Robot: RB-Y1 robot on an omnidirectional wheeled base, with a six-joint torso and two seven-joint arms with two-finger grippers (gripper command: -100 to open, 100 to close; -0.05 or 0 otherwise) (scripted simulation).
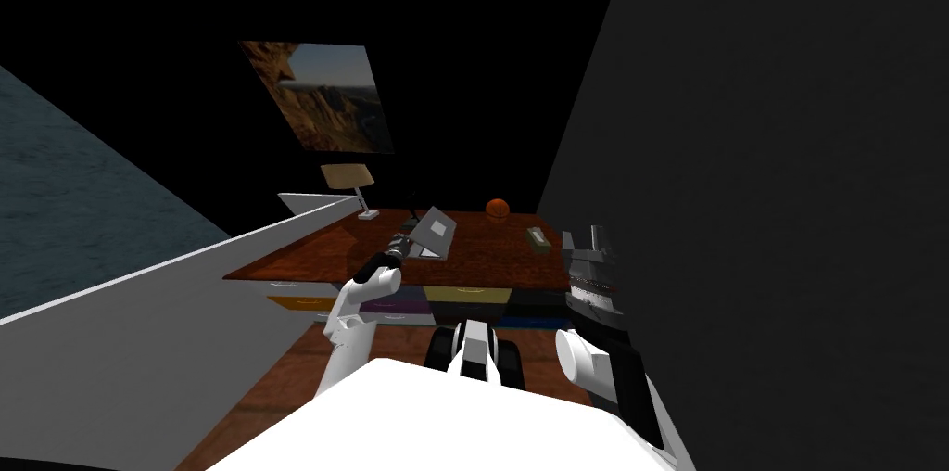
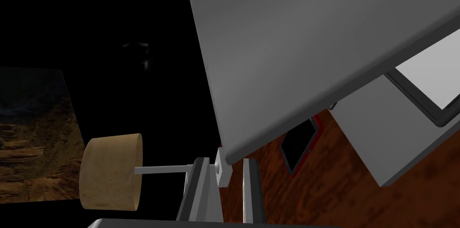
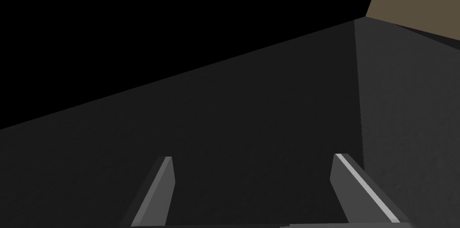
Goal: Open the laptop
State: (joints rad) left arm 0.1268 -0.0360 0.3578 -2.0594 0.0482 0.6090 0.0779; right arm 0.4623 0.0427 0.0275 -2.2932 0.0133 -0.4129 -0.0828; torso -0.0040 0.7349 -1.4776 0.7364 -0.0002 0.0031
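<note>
The surface (image 1: 500, 263) is hemmed in on both sides: a white partition (image 1: 185, 308) closes 9 o'clock and a dark wall (image 1: 741, 215) closes 3 o'clock. The right arm (image 1: 593, 261) stands just beside that wall, right jaws spread wide. The tilted-up laptop lid (image 2: 292, 59) blocks the way ahead of the left jaws, which stand narrow at its corner. At the laptop's 10 o'clock the lamp (image 1: 350, 180) stands near, so that side is tight. Past the lid's edge a black slab with a red rim (image 2: 300, 146) lies flat. Towards 2 and 3 o'clock bare wood runs to the orange ball (image 1: 498, 207) and the small box (image 1: 537, 236).
</note>
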